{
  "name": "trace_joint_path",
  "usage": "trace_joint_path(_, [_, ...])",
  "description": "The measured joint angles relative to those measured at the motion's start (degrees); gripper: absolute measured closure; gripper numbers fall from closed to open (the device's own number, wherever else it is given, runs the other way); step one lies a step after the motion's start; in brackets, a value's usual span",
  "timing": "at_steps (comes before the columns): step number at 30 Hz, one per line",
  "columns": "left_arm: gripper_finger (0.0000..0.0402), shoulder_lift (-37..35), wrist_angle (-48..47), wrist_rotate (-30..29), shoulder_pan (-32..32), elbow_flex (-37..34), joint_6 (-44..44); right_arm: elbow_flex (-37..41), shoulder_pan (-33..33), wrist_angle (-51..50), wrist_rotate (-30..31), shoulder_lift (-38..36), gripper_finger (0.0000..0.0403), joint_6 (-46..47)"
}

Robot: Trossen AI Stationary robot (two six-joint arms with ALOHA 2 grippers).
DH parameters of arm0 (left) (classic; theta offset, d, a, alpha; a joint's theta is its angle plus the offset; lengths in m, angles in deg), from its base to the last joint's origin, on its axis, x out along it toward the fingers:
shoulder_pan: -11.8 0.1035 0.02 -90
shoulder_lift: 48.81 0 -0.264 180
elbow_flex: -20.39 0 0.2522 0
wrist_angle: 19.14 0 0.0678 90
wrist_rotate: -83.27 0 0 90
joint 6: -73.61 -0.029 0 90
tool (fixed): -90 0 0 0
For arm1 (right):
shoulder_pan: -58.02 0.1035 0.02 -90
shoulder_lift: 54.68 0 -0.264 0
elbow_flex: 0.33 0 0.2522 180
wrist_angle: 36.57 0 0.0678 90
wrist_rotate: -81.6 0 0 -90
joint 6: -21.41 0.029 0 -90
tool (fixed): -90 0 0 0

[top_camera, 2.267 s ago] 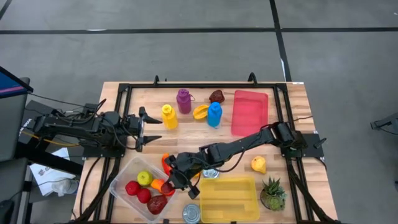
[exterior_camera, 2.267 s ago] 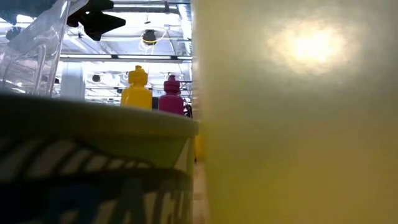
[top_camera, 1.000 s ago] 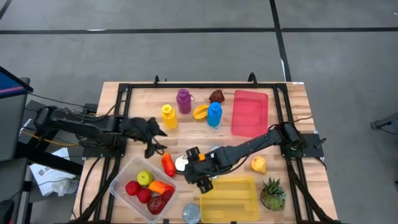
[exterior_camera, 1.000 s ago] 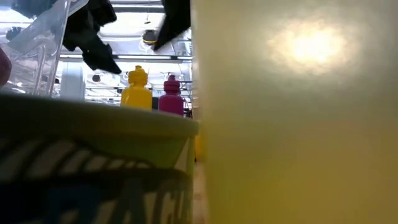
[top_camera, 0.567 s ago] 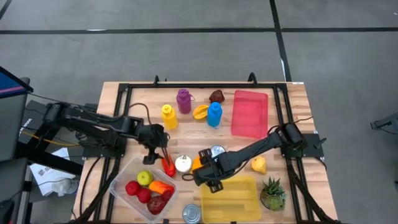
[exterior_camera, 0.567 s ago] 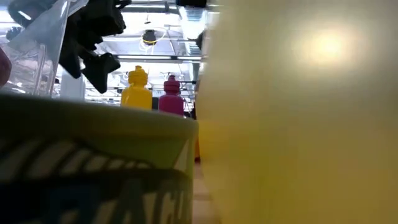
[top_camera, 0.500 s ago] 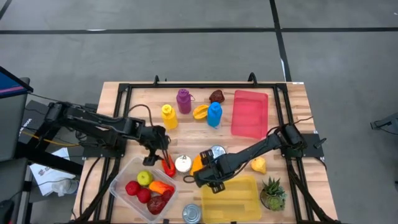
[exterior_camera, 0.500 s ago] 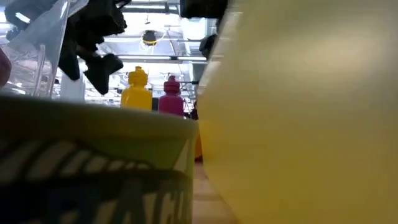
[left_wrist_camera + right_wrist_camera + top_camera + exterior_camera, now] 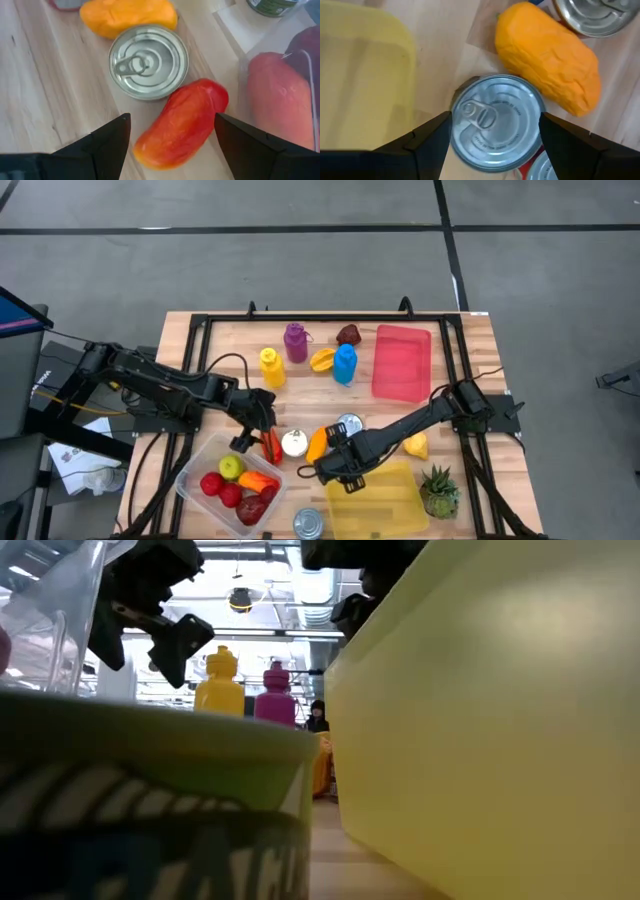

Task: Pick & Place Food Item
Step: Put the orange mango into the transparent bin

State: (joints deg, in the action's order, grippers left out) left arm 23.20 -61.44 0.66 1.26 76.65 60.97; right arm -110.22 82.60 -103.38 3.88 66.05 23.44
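From my remote station I note the left tool (image 9: pixel 262 432) poised over the red pepper (image 9: pixel 180 122), its fingers spread wide on either side of the fruit and touching nothing; the pepper lies on the desk (image 9: pixel 460 340) just beside the clear tub (image 9: pixel 192 472), against a small silver can (image 9: pixel 148 62). I judge this straddling stance to be the set-up for a closing grasp, the tub of fruit alongside being the likely destination. The right tool (image 9: pixel 335 463) hangs with fingers equally wide and empty above a second silver can (image 9: pixel 496 122), which sits between the yellow tray (image 9: pixel 385 495) and an orange pepper (image 9: pixel 547 62); the tray is turned slightly where that arm crosses its corner, probably from contact with the arm. The yellow bottle (image 9: pixel 271 367), purple bottle (image 9: pixel 295 341) and blue bottle (image 9: pixel 345 363) stand upright in a loose row at the far side, well apart from the work, as does the red tray (image 9: pixel 402 361). The can lids carry pull-tabs and, on one, small embossed lettering; a larger can (image 9: pixel 150 810) close to the low camera bears lettering too blurred to read. No brand is legible anywhere.
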Motion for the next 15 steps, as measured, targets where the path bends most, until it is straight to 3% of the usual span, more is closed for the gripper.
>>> trace_joint_path(6, [0.0121,0.0,-0.16,-2.37,-1.06,0.0,-2.97,0.0,-0.68,-0.6,0.02,-0.04,0.0117,-0.21])
trace_joint_path(15, [0.0121,0.36,-1.26,-21.36,2.08,0.25,-7.46,-0.04,-1.41,-0.54,-0.18,-0.04,0.0117,-0.35])
